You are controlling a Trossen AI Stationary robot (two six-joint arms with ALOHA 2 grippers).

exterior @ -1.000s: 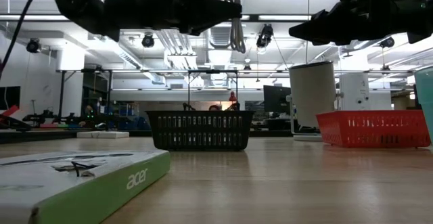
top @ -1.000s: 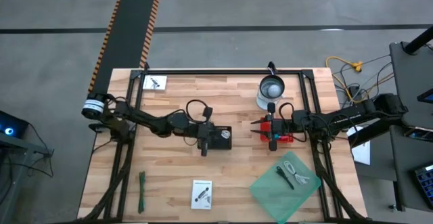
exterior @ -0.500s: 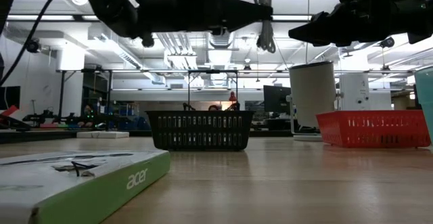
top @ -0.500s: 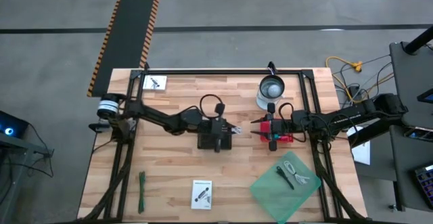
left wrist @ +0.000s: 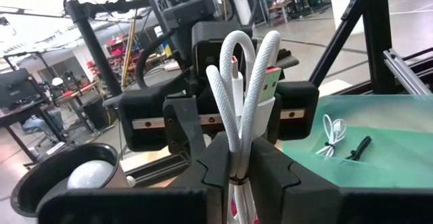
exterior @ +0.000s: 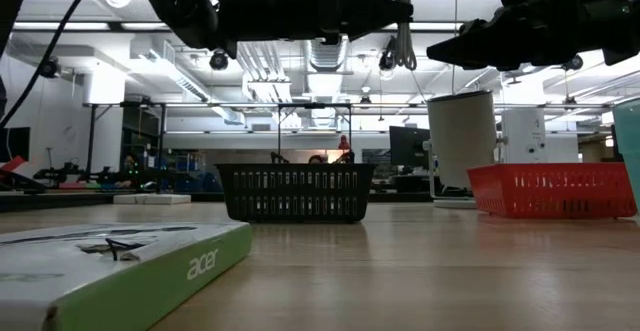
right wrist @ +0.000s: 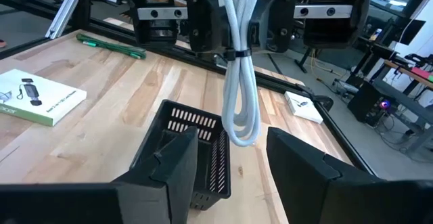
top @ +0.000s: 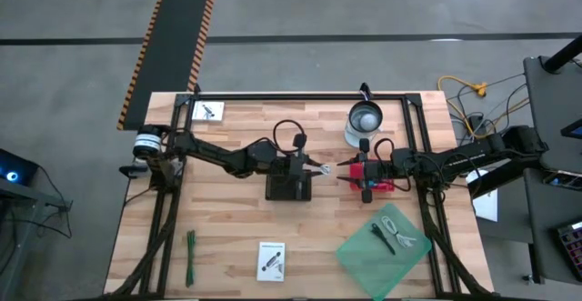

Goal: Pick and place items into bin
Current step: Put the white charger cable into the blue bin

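A big open workshop sits behind the wooden table (top: 236, 237), with ceiling lights and benches far back in the low view.

Nearest the camera in that view, at lower left, lies a white and green acer box (exterior: 120, 261). In the overhead picture it shows bottom centre, with a long green strip tool (top: 191, 257) further left. At lower right a translucent green tray (top: 382, 251) holds a dark stick (top: 383, 237) and a coiled white cable (top: 397, 226).

Mid-table stands the black mesh bin (top: 289, 185), centre frame. The left gripper (top: 314, 170) sits just past the bin's right edge, clamped on a bundled white USB cable (left wrist: 245, 88) that hangs down in a loop from its fingers. Facing it from the right, the right gripper (top: 344, 168) hovers with its jaws parted and nothing between them, over the near end of a red basket (top: 377, 183). The two tips look close together.

Beyond, in the upper middle, a lamp with a white bulb stands, and a white card (top: 209, 112) lies at upper left.

My worry is placement: the cable loop seems to hang at or beyond the bin's right rim, so a release here could drop it on the wood or leave it draped over the rim. The arms also face each other closely, so a small reach could knock them together.
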